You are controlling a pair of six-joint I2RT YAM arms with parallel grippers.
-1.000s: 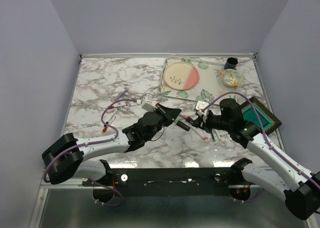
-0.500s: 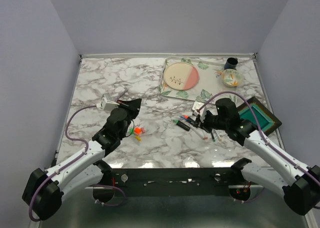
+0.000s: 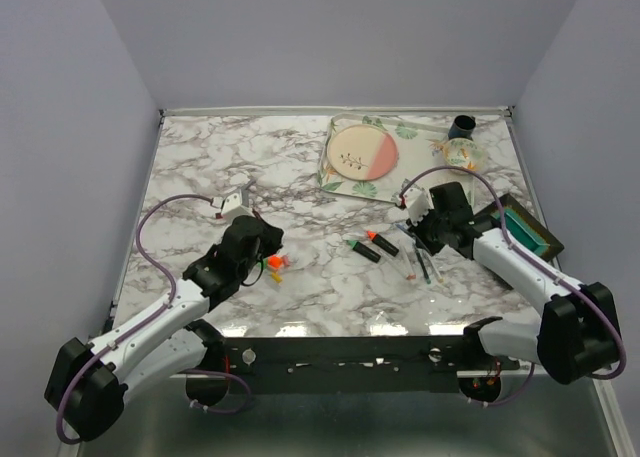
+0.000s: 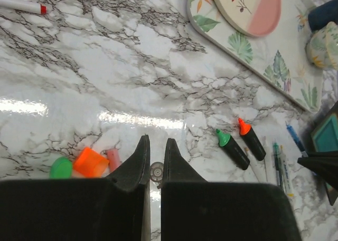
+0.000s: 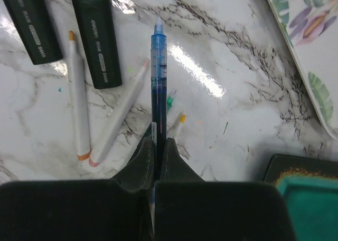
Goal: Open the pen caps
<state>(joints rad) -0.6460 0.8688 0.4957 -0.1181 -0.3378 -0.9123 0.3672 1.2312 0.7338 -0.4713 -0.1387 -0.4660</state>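
My left gripper is shut on a small grey round cap, seen end-on between the fingers. It hovers over loose caps on the table: green, orange and pink. In the top view it is left of centre, by the orange cap. My right gripper is shut on a blue pen with a bare tip, held low over the table. In the top view it is right of centre. Two uncapped black highlighters lie between the grippers.
Thin white uncapped pens lie by the highlighters. A white pen with a red cap lies far left. A leaf-print tray with a plate, a bowl, a dark cup and a teal box stand at the back right.
My left arm has swung from beside the right gripper to the left, carrying the cap over the loose caps. My right gripper has drawn back to the right with the blue pen.
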